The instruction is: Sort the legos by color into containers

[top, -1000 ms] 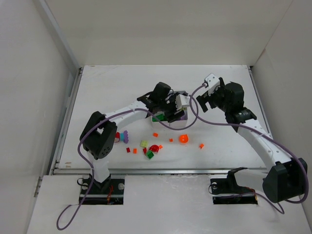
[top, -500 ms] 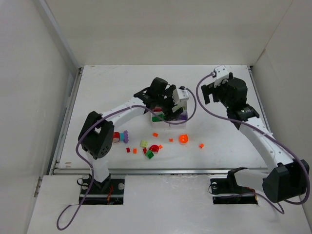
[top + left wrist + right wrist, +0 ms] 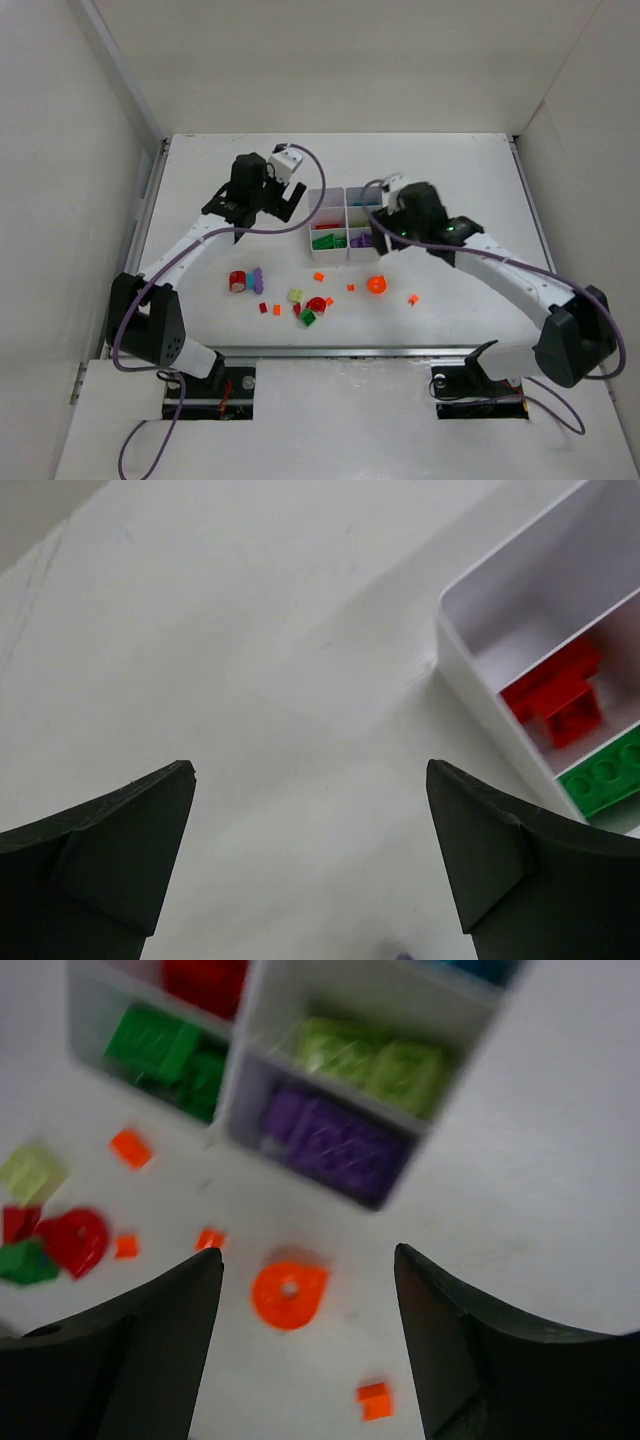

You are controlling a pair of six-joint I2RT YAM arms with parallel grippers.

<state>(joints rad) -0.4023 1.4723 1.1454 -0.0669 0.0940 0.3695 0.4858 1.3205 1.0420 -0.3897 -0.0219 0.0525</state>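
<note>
white divided tray point(image 3: 346, 203) holds red, green, purple bricks point(image 3: 325, 240); loose legos point(image 3: 317, 303) lie scattered near it

Glossy plastic legos point(image 3: 289, 1295), matt table point(image 3: 250, 680)

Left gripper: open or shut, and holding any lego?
Open and empty. In the wrist view the left gripper shows its jaws wide apart over the table, nothing between them.

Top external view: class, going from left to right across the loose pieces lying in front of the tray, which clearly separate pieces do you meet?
Red brick → purple brick → yellow-green brick → round orange piece → small orange bit, farthest right.
</note>
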